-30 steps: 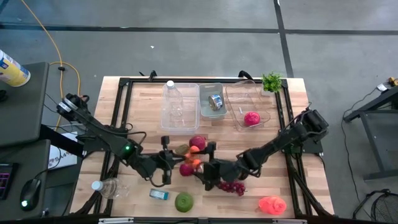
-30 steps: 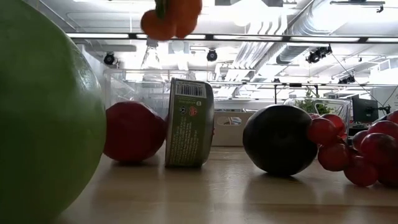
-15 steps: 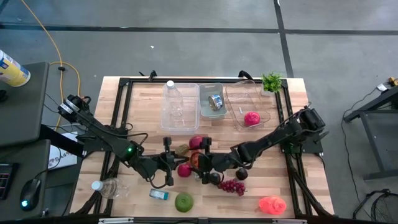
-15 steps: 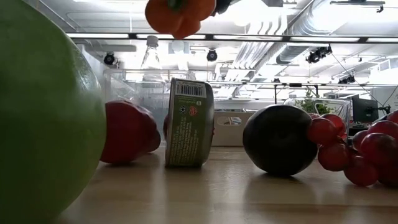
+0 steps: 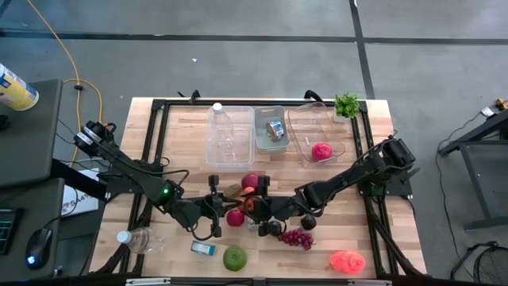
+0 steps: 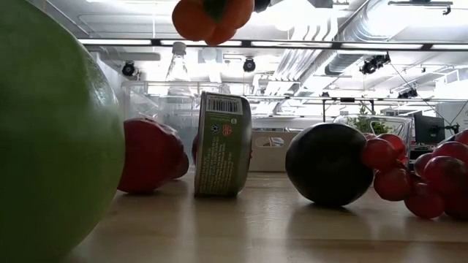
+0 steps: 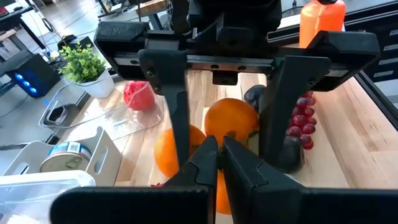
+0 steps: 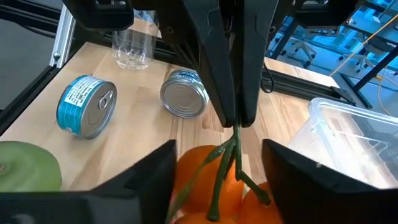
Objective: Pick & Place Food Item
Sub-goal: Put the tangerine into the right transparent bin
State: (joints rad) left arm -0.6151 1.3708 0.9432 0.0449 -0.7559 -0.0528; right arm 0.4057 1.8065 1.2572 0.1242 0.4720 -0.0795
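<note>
While the left gripper (image 7: 217,149) pinches the orange tomato bunch's (image 8: 214,180) stem and the right gripper (image 8: 217,163) brackets it unclenched, we fear the stem snapping mid-handover.

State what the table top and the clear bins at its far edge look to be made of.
Pale wooden table top: looks like jointed wood strips with a smooth matte finish, going by the plank seams and grain. Clear rectangular bins: probably thin glossy plastic, since the wood shows through them and their rims catch glints.
</note>
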